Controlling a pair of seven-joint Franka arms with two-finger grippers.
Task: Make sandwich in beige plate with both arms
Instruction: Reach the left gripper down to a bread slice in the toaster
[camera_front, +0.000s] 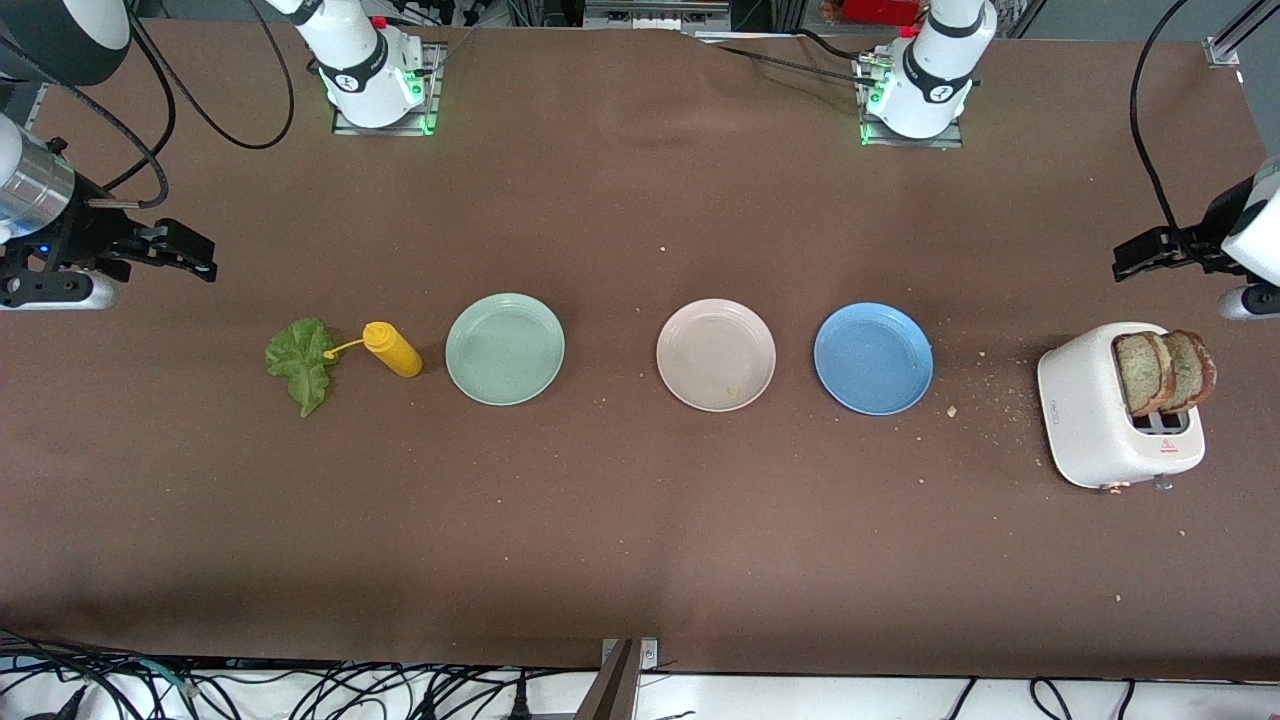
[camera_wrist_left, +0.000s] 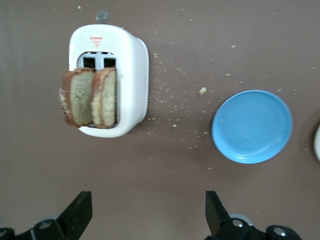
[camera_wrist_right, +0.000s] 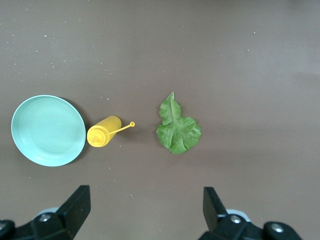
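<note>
I hold both grippers, left (camera_front: 1135, 262) and right (camera_front: 195, 258), fingers apart, over the table ends; plate (camera_front: 716, 355) waits mid-table, within either arm's reach.

Beige plate (camera_front: 716, 354) open from above; mint plate (camera_front: 505, 348), blue plate (camera_front: 873, 358) flank it.

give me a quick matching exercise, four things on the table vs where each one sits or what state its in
Things:
1. bread slices
2. lettuce
3. beige plate
4. yellow bottle

Places or states:
A. standing upright between the lettuce and the mint plate
B. between the mint plate and the blue plate, holding no food but a crumb
C. standing up in the toaster
D. flat on the table at the right arm's end

Pairs: 1-C, 2-D, 3-B, 4-A
</note>
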